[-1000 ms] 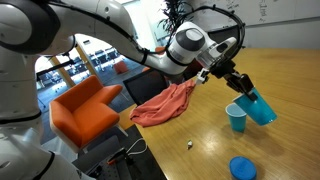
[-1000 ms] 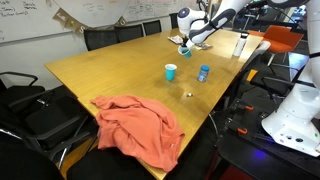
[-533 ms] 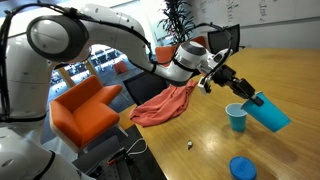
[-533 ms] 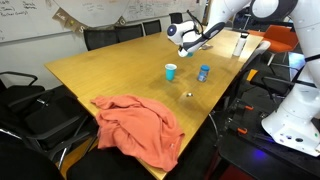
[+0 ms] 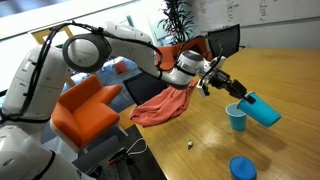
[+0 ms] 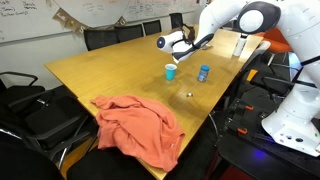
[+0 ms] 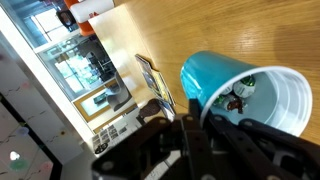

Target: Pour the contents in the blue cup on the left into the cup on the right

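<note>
My gripper [image 5: 244,96] is shut on a blue cup [image 5: 264,109] and holds it tipped on its side in the air. A second blue cup [image 5: 236,118] stands upright on the wooden table, just below and beside the held cup. It also shows in an exterior view [image 6: 171,71], with the gripper [image 6: 178,42] above it. In the wrist view the held cup [image 7: 215,72] lies sideways in my gripper [image 7: 200,122]. Its white inside shows small objects [image 7: 240,93] near the jaws.
A red cloth [image 5: 165,103] [image 6: 140,125] lies on the table [image 5: 290,75]. A small blue container [image 6: 203,73] stands beside the upright cup. A tiny white piece [image 5: 190,146] lies on the wood. An orange chair [image 5: 85,110] stands beside the table.
The gripper has carried the blue cup sideways toward the upright cup and tipped it a little further over.
</note>
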`<state>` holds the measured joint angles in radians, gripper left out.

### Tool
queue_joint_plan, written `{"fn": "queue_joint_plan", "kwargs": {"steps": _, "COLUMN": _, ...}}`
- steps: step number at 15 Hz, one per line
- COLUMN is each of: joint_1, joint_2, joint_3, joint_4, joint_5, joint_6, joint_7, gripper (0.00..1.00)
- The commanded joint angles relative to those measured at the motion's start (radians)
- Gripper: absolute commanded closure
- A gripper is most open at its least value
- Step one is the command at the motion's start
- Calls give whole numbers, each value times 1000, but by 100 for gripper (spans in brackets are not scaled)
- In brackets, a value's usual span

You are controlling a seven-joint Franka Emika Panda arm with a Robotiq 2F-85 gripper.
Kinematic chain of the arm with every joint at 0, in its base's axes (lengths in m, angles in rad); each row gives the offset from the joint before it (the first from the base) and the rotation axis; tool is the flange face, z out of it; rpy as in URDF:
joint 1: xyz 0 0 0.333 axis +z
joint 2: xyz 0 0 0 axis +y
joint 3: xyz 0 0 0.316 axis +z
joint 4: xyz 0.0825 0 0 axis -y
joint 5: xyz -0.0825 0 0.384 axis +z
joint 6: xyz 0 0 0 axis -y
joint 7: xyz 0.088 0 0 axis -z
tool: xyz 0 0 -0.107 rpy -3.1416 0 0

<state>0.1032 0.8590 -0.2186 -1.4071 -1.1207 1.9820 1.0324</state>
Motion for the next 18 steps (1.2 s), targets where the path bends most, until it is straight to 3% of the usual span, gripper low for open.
{"fn": "queue_joint_plan", "kwargs": {"steps": 1, "joint_1": 16, "joint_2": 66, "joint_3": 13, "joint_4": 95, "joint_5": -43, "joint_6": -78, "joint_7": -8, "gripper": 99}}
{"fn": "queue_joint_plan", "kwargs": {"steps": 18, "joint_1": 65, "joint_2": 201, "joint_3": 48, "joint_4": 172, "joint_5": -246, "joint_6": -245, "joint_7": -45, "gripper": 99}}
